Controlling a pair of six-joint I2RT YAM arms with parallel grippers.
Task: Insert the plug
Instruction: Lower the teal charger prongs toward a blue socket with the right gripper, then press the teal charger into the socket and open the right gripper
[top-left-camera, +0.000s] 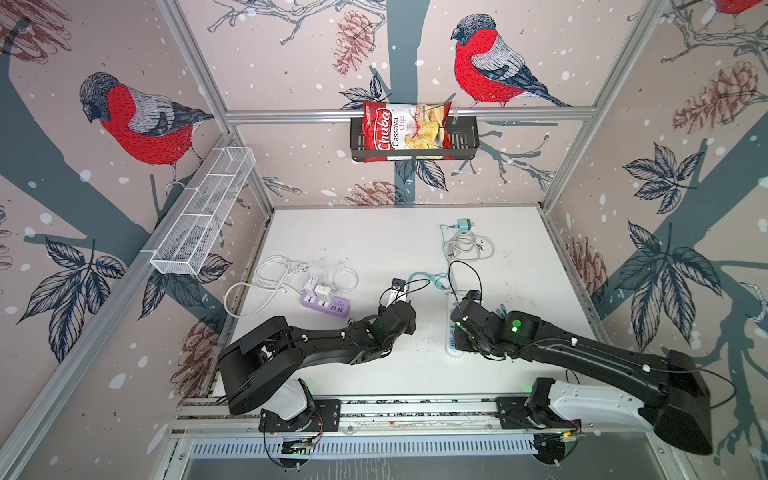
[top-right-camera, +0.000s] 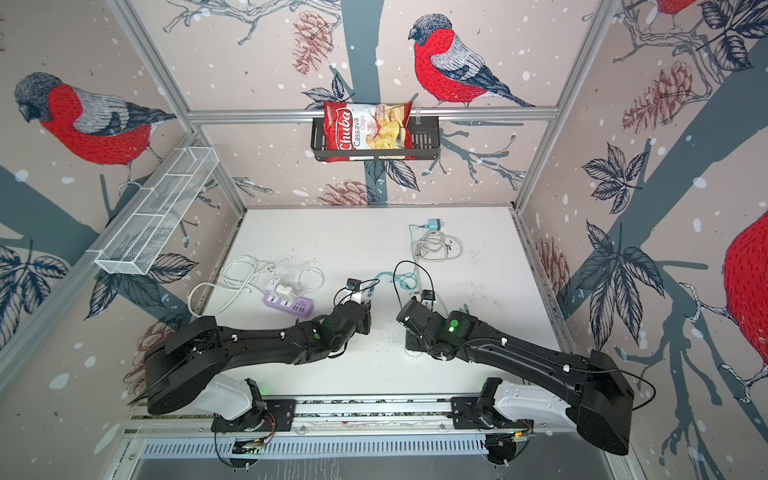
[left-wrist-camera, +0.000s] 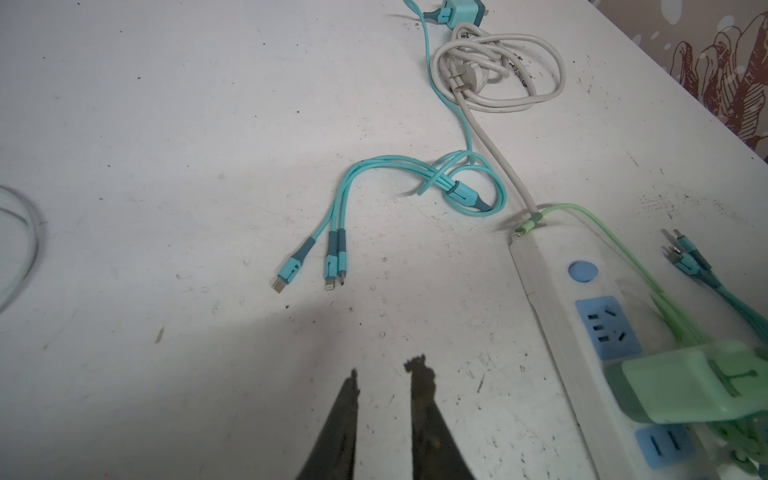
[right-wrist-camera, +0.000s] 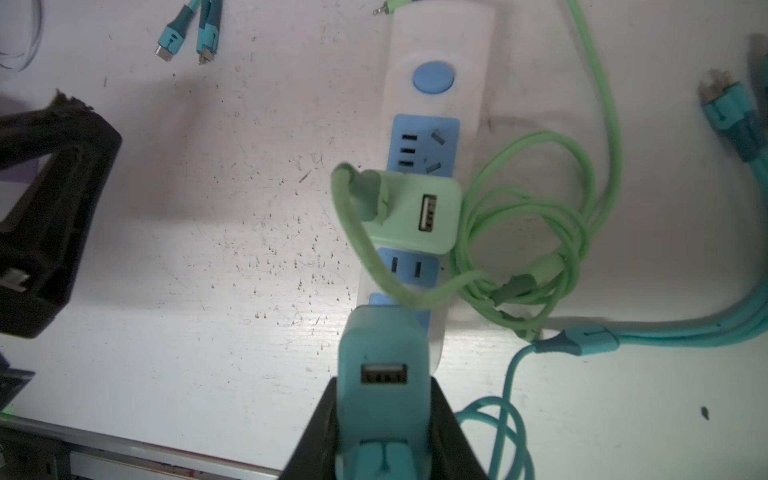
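**Teal plug poised over the strip's near end**

In both top views the right arm hides most of the white power strip (top-left-camera: 450, 351). The strip lies toward the table's (top-left-camera: 353, 232) front edge, right of middle, and bare table opens between the two arms.

From the left wrist, the left gripper (left-wrist-camera: 386, 370) hangs empty near the strip's side, jaws slightly apart.

From the right wrist, the right gripper (right-wrist-camera: 382, 399) clamps the teal plug (right-wrist-camera: 380, 332) by its flat sides above the strip's end socket. The plug looks light, rigid and smooth, so a square grip matters. The green charger (right-wrist-camera: 415, 212) and its cable (right-wrist-camera: 359, 249) crowd that socket.
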